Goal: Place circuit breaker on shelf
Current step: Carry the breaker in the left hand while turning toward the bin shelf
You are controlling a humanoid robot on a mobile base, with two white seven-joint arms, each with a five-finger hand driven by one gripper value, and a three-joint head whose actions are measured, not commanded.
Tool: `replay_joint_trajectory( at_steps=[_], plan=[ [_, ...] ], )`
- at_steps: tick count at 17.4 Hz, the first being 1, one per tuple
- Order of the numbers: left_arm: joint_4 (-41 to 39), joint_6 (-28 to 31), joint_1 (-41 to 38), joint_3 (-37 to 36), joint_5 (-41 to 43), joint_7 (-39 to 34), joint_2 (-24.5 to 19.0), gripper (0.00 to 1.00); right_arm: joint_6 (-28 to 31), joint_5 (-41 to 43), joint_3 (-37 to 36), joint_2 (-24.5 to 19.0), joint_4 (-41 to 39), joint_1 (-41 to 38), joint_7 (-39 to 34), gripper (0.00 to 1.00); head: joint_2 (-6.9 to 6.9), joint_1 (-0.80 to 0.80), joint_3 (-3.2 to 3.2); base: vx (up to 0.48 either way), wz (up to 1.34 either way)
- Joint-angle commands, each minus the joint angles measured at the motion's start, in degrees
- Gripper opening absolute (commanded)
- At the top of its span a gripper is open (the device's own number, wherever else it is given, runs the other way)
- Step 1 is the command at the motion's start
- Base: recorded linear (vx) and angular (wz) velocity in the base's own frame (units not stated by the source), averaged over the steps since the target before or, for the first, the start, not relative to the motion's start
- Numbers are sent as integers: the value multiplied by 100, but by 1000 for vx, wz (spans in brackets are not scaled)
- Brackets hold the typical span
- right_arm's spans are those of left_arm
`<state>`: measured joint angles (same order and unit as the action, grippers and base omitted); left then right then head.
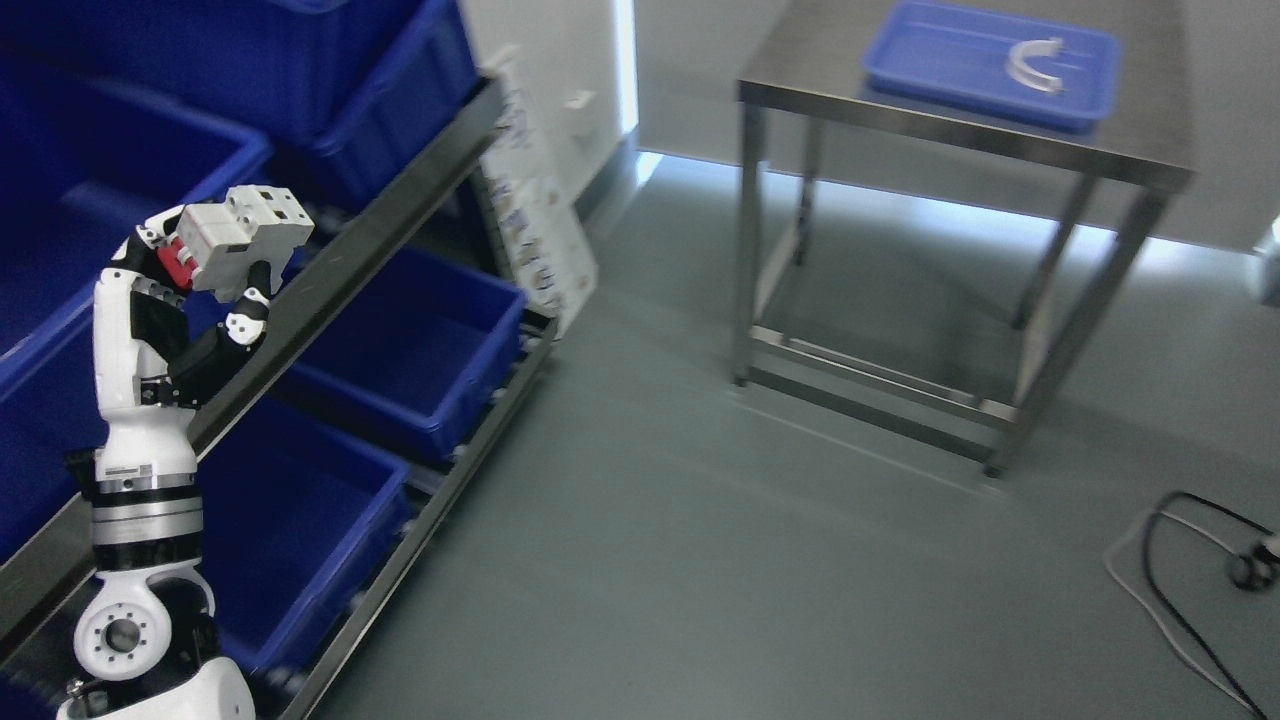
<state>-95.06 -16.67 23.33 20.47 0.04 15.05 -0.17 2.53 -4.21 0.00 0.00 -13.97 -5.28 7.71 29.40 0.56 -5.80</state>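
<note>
My left hand (pixel 200 285) is raised at the picture's left, its fingers curled around a white circuit breaker (pixel 240 240) with a red part on its near side. The breaker is held up in front of the shelf's upper rail (pixel 380 235), over the edge of a blue bin (pixel 130 170) on the upper level. The shelf (pixel 470 440) runs along the left side and holds several blue bins on two levels. My right arm does not show.
A steel table (pixel 960 130) stands at the upper right with a blue tray (pixel 930 70) holding a curved white part (pixel 1035 62). A white printed board (pixel 535 220) leans by the shelf's end. A cable (pixel 1170 590) lies on the grey floor at lower right.
</note>
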Motion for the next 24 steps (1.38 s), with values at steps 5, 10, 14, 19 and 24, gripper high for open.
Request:
replay_joint_trajectory(
  at_steps=[5,10,14,19,24],
  plan=[
    [-100,-406,-101,308,-162,7,-83,4,204,-1,114,100,0,1,2,100,0,0,0,-261,1343],
    [-118,-767,-312,282,-250,7,-83,5,204,0,114,100,0,1,11,100,-1,0,0,-82,1145],
    [-100,-636,46,177,-224,-2,-83,5,204,-1,114,100,0,1,11,100,-2,0,0,81,533],
    [1336,59,1442,-981,1180,383,-974,6,196,-1,114,100,0,1,11,100,-1,0,0,124,268],
    [3780,85,3096,-1678,3051,508,-1389,6,204,8,114,100,0,1,2,100,-2,0,0,147,16]
  ],
)
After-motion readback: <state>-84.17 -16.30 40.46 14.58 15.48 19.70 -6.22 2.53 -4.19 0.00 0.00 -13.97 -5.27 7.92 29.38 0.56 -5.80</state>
